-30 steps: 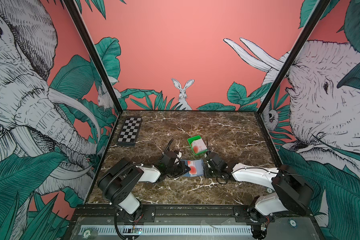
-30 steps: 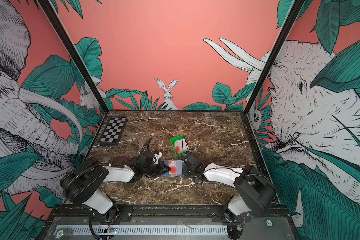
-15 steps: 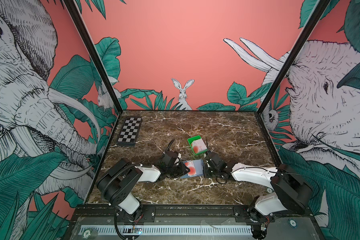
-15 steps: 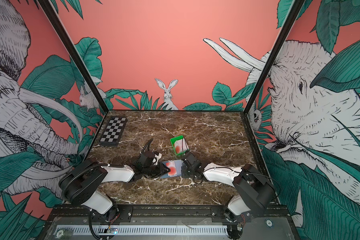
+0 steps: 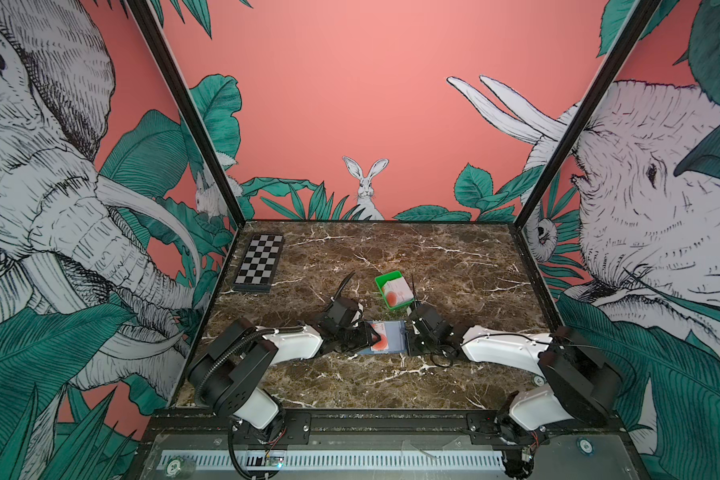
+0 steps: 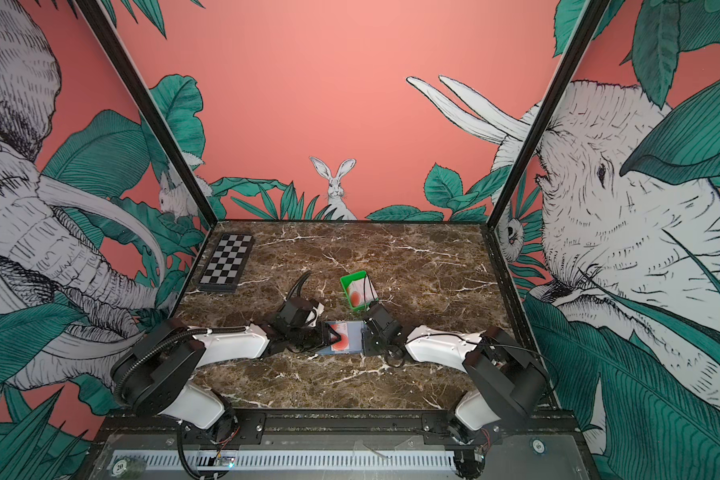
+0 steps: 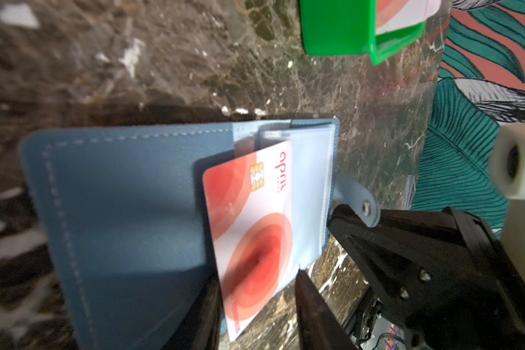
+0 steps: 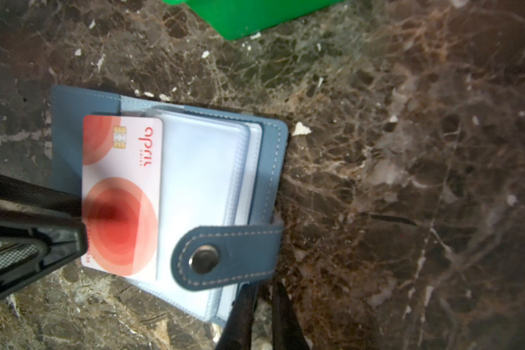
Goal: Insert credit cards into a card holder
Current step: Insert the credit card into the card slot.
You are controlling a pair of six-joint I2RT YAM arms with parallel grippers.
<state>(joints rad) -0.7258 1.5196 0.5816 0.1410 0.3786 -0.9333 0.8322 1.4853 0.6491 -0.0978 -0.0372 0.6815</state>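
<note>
The slate-blue card holder lies open on the marble, in both top views. A white credit card with red circles sits part-way inside a clear sleeve, its free end sticking out. My left gripper is open, its fingers either side of that free end, one finger clear of it. My right gripper is shut on the holder's cover edge just below the snap tab. More credit cards lie in the green tray.
The green tray stands just behind the holder, close to both wrists. A checkerboard lies at the back left. Both arms stretch low over the table's front half.
My left jaws have opened off the credit card, which stays in the sleeve. The right gripper and the holder have not moved.
</note>
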